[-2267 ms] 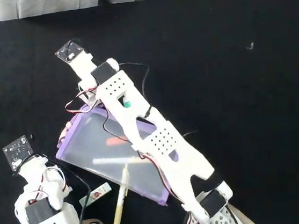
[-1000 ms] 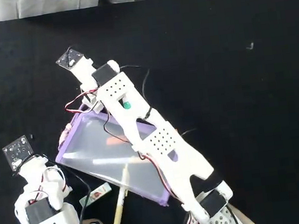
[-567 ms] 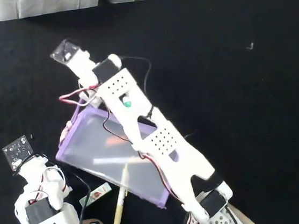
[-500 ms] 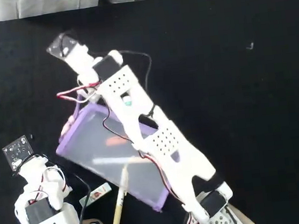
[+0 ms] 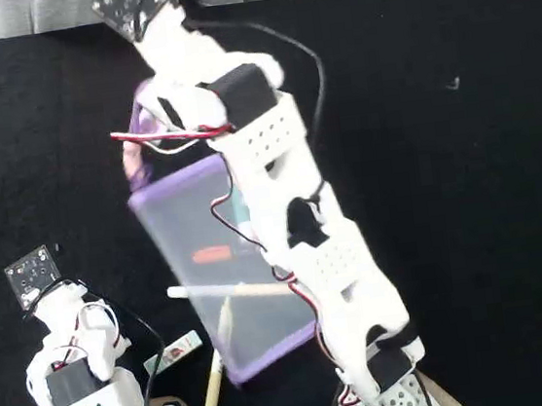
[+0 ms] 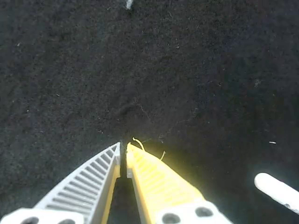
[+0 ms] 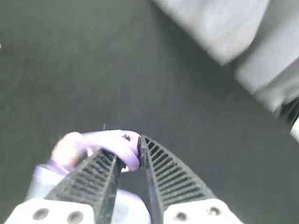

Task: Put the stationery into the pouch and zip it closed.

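Frosted, glossy plastic pouch (image 5: pixel 181 233) between the right gripper's (image 7: pixel 132 148) ribbed matt plastic fingers (image 7: pixel 163 164); fuzzy matt black cloth (image 6: pixel 187 70) beneath.

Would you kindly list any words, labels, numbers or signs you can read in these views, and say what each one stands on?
No text can be read in any view.
Small white item near the table's front edge: red and green marks, too small to read.
Pouch: an orange-red shape shows through its clear side, with no legible lettering.

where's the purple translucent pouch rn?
High view, left of centre: the purple-edged translucent pouch, its far end pinched in the right gripper, its near end by a yellow pen.
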Available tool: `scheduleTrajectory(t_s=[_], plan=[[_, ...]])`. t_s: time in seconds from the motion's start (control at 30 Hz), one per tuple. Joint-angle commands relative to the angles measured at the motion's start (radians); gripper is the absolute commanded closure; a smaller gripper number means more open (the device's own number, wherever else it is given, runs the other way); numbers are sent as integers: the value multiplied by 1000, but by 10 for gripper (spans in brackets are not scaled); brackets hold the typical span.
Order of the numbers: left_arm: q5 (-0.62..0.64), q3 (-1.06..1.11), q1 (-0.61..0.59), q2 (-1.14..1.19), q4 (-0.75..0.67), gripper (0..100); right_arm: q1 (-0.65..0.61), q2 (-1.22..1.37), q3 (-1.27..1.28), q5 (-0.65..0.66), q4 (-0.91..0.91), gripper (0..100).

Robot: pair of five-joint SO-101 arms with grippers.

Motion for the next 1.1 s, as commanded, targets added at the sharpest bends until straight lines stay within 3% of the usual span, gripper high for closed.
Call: scheduleTrajectory(t_s=[0.0, 0.33, 1.07], plan=[[6, 12, -4, -6, 5, 970, 17, -166, -42, 8, -109, 987], [6, 12, -4, -6, 5, 970, 75, -200, -50, 8, -396, 987], [6, 12, -4, -6, 5, 970, -38, -417, -38, 8, -671, 987]])
